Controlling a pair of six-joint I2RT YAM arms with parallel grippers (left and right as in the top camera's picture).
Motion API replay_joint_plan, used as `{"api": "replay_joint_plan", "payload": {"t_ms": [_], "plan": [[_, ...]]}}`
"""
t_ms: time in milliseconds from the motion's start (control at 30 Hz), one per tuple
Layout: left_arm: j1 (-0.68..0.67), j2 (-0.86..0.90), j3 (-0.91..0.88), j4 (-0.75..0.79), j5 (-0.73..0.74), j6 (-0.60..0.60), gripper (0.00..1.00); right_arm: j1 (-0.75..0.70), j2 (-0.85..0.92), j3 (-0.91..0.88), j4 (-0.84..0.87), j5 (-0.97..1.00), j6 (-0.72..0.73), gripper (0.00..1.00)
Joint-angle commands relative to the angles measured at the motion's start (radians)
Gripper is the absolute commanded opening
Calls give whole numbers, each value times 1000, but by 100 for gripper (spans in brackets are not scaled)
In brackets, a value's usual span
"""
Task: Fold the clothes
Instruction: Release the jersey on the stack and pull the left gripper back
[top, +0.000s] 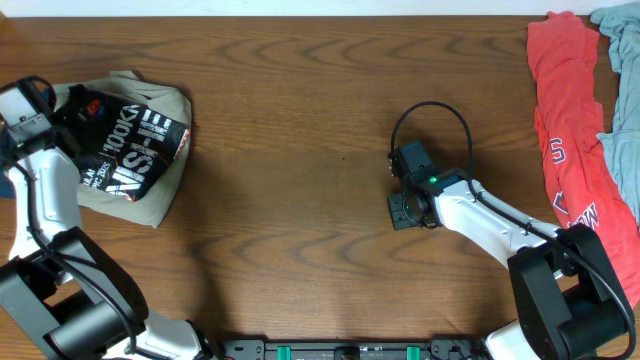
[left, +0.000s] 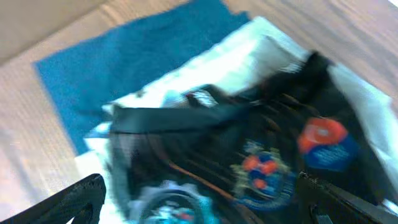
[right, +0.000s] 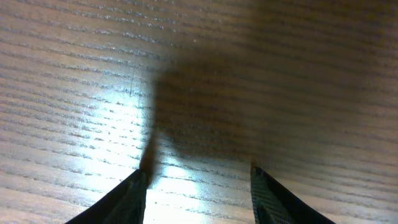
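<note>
- Black jersey (top: 128, 148) with white lettering and thin orange lines lies bunched near the table's left edge, on top of a beige garment (top: 150, 203).
- Left pincer (left: 199, 186) hangs well above the jersey, its fingers (left: 81, 196) spread wide apart with nothing gripped between them; that view is blurred.
- Right pincer (right: 199, 174) hovers over bare wood of the table (top: 300, 90), right of the middle, its jaws partly apart and holding nothing.
- Red garment (top: 565, 130) with white letters stretches along the right edge from the far right corner, with a grey-blue garment (top: 622, 90) just beside it at the very edge.
</note>
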Motion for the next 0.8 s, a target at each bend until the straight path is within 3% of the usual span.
{"api": "replay_joint_plan", "payload": {"t_ms": [0,200,333,567,700,767], "plan": [[23,-59,21,-2,-66,-8,98,-10,10,-13,-15,18,-2,53],[2,-138,21,18,142,-12,98,-10,10,-13,1,17,-1,57],[-60,-143,19,0,308,-12,98,-10,10,-13,13,-2,11,68],[-286,-117,6,-58,327,-11,98,-10,10,-13,82,-121,87,84],[-441,-82,6,-123,327,-11,98,-10,10,-13,122,-169,162,99],[-515,-60,6,-172,327,-11,98,-10,10,-12,142,-201,180,99]]}}
